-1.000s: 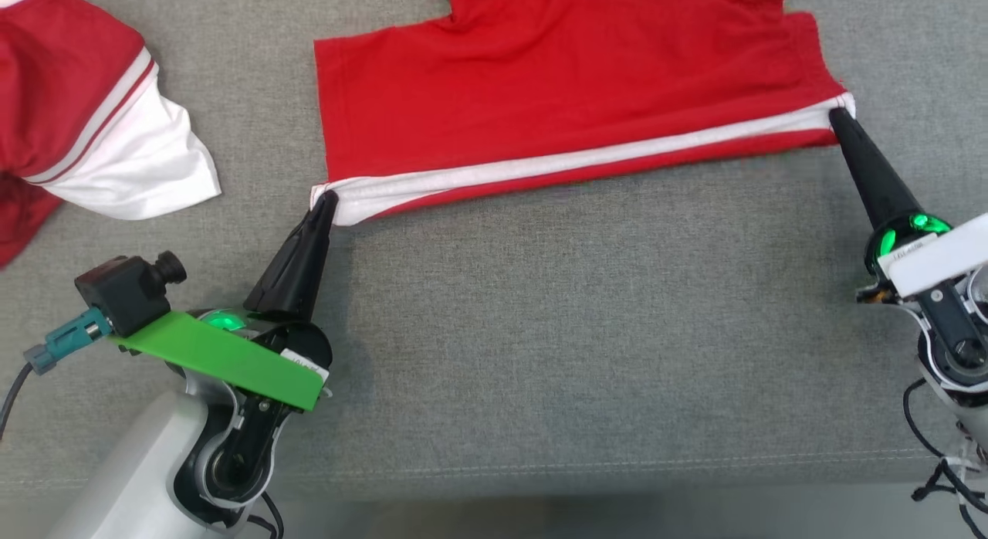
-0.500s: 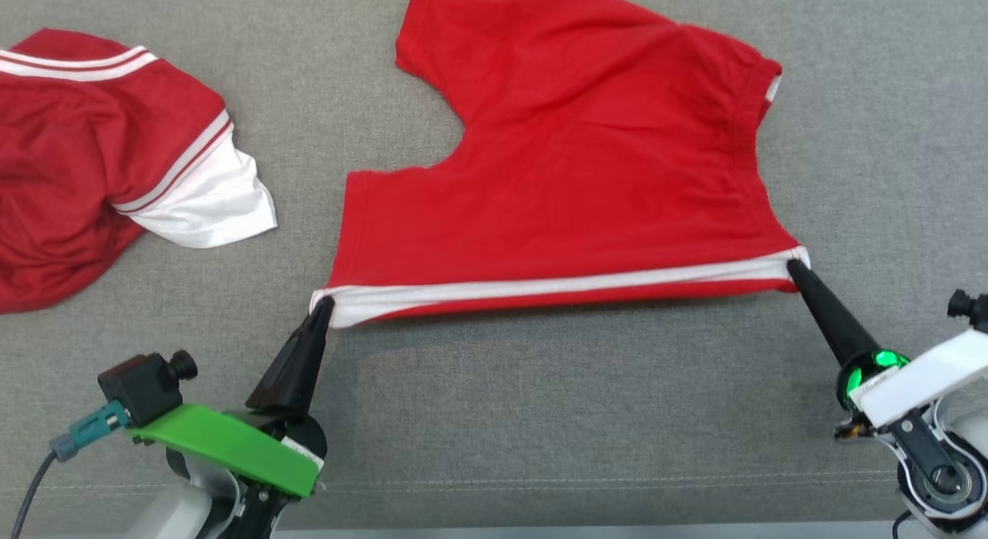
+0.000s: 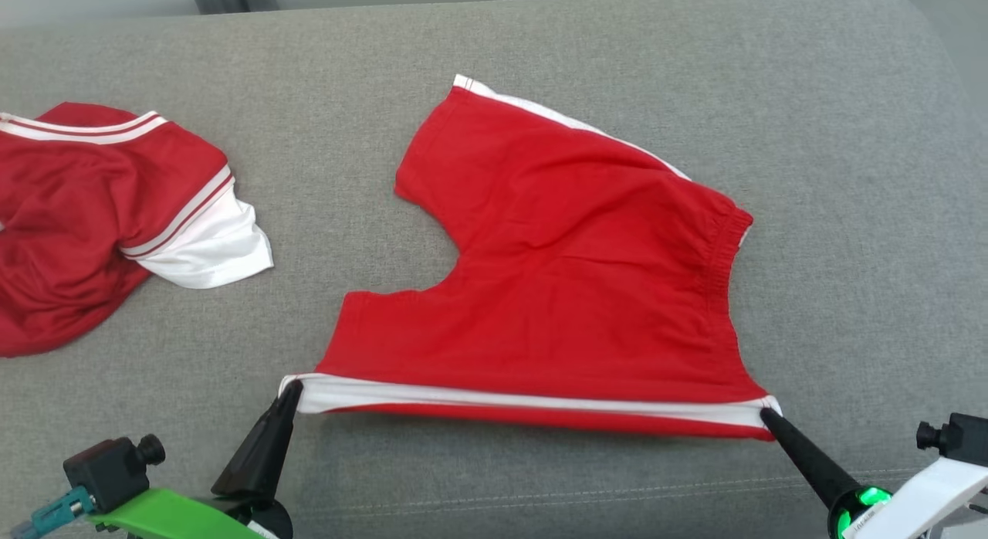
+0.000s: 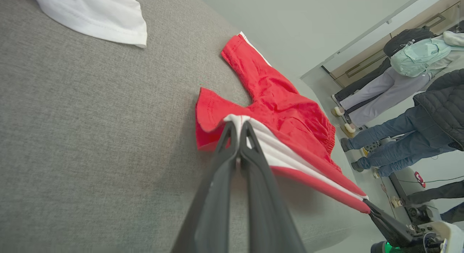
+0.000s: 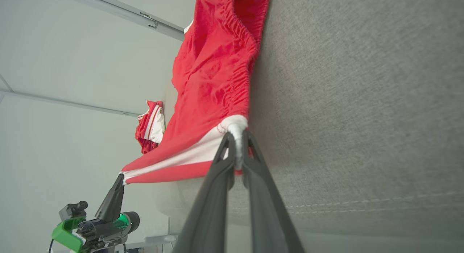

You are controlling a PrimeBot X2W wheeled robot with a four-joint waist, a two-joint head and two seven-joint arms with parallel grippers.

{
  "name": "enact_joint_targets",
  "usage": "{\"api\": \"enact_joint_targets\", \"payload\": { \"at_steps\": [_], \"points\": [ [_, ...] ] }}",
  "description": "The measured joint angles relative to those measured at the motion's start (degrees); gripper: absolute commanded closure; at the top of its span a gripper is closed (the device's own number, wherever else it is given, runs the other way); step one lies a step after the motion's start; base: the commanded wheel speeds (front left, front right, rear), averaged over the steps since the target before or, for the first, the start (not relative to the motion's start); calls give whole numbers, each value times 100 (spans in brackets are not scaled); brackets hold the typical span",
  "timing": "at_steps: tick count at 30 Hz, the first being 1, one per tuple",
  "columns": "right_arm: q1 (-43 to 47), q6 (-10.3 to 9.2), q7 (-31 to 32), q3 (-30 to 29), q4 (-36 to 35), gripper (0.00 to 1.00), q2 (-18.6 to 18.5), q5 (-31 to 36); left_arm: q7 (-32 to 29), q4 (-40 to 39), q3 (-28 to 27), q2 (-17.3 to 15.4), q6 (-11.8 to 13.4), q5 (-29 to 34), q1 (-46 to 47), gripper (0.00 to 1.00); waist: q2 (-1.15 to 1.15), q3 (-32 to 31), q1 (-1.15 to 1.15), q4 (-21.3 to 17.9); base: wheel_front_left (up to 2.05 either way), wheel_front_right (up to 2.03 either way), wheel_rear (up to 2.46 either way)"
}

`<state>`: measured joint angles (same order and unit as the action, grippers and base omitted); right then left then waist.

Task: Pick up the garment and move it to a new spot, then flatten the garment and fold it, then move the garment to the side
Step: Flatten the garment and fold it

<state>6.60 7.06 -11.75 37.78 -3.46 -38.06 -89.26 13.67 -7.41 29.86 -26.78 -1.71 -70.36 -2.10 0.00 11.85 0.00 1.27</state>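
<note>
Change: the left pincer (image 3: 289,388) and right pincer (image 3: 766,415) are drawing the shorts (image 3: 571,292) closer to the sofa's (image 3: 849,215) near edge than a second ago.
Left pincer: fingers are pinching together on the white-striped hem corner.
Right pincer: fingers are clamping the waistband corner of the same stripe.
Shorts: lying spread beyond both fingertips, with the striped edge stretching taut between the pincers.
Shirt (image 3: 93,215): lying crumpled beyond and left of the left pincer, apart from the shorts.

- A crumpled red-and-white jersey (image 3: 77,238) lies at the left of the head view, on the grey cushion (image 3: 617,60).
- Standing people (image 4: 406,137) line the left wrist view's right edge; one wears a mint backpack (image 4: 417,55).
</note>
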Motion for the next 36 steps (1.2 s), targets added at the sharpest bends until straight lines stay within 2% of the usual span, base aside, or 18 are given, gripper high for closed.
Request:
{"api": "enact_joint_targets", "payload": {
  "at_steps": [5, 9, 18, 29, 36],
  "points": [
    [286, 1, 180, 209, -224, 100, -127, -102, 0, -243, -198, -147, 116, -29, -389, 100, 0, 4, 0, -112, 0, 0, 0],
    [480, 3, 374, 399, -549, 100, -199, -188, 1, -616, -420, -454, 246, -30, -644, 100, 0, 162, 0, -172, 0, 0, 0],
    [281, 15, 371, 309, -891, 100, -97, -149, -73, -1217, -726, -1028, 324, 59, -652, 100, 0, 507, 0, -363, 0, 0, 0],
    [-235, 5, 436, 225, -1581, 100, 227, -218, -1308, -2011, -839, -2127, 458, 97, 448, 100, 0, 846, 0, -753, 0, 0, 0],
    [-677, 5, 468, 191, -1428, 100, 565, -196, -2198, -2363, -854, -2486, 617, -42, 1218, 100, 0, 1213, 0, -1012, 0, 0, 0]
  ]
}}
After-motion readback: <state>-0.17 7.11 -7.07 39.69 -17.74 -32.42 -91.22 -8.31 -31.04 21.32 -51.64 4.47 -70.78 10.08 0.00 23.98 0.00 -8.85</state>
